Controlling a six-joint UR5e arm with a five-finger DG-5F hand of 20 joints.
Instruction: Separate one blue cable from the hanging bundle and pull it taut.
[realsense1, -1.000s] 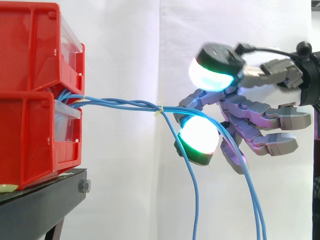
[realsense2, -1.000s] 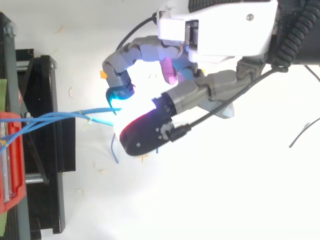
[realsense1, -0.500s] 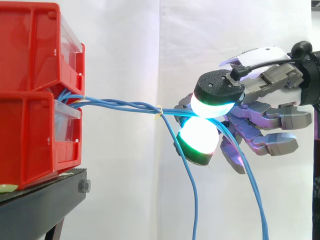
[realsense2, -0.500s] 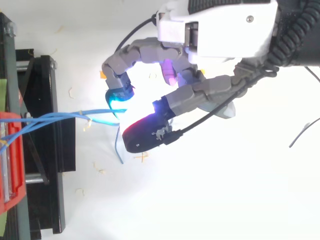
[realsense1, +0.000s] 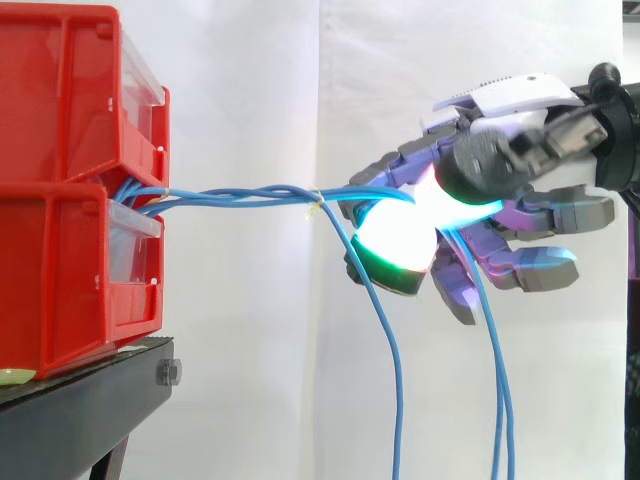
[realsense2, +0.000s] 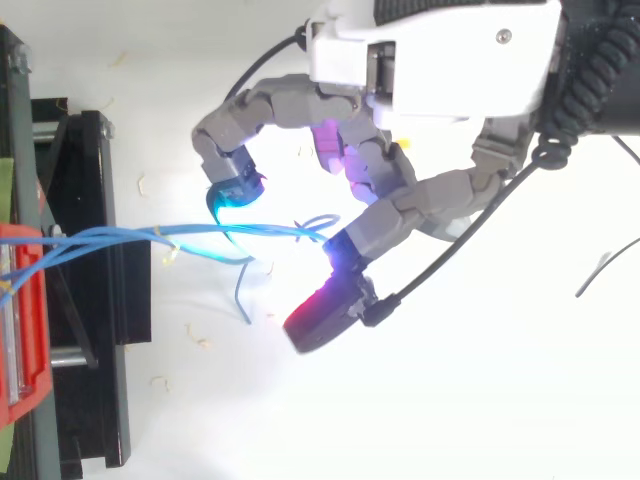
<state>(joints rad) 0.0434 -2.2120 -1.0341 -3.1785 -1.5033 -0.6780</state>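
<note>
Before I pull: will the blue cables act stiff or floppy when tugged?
Probably floppy: near the hand the blue cables bend and hang straight down. Likely light, as they span from the red bins with little sag. A pale tie binds the strands, so tugging one may drag the others.

2 red bins (realsense1: 62, 270) stacked, black stand (realsense1: 85, 395) beneath — white curtain (realsense1: 250, 90) behind
</note>
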